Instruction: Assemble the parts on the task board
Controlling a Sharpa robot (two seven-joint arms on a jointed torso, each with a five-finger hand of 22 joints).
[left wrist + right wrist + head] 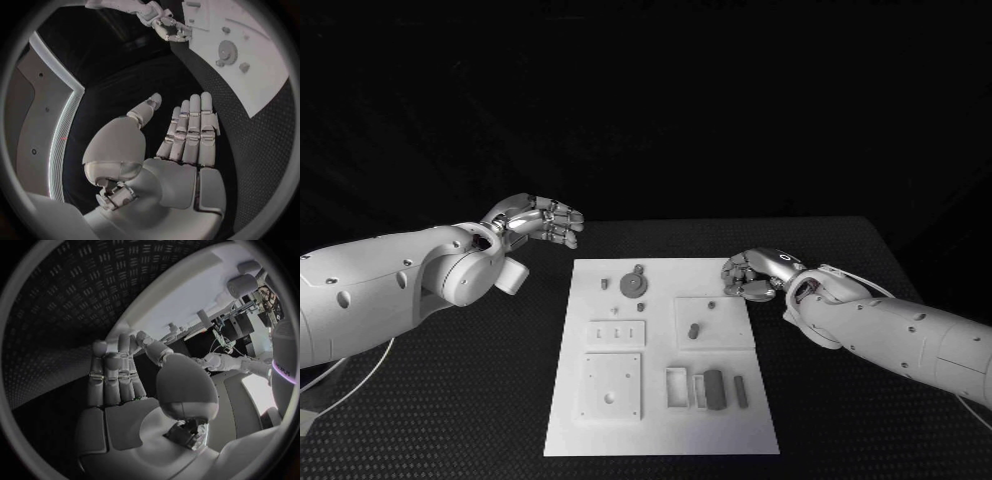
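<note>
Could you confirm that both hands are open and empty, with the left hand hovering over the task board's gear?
Not quite. The left hand is open and empty, but it hovers over the black table off the task board's far left corner, not above the gear; the head view shows this. The right hand is partly closed at the board's edge.

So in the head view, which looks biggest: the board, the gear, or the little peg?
1. Board, by far the largest.
2. Gear, a small round disc on it.
3. Peg, smaller than the gear.
</note>
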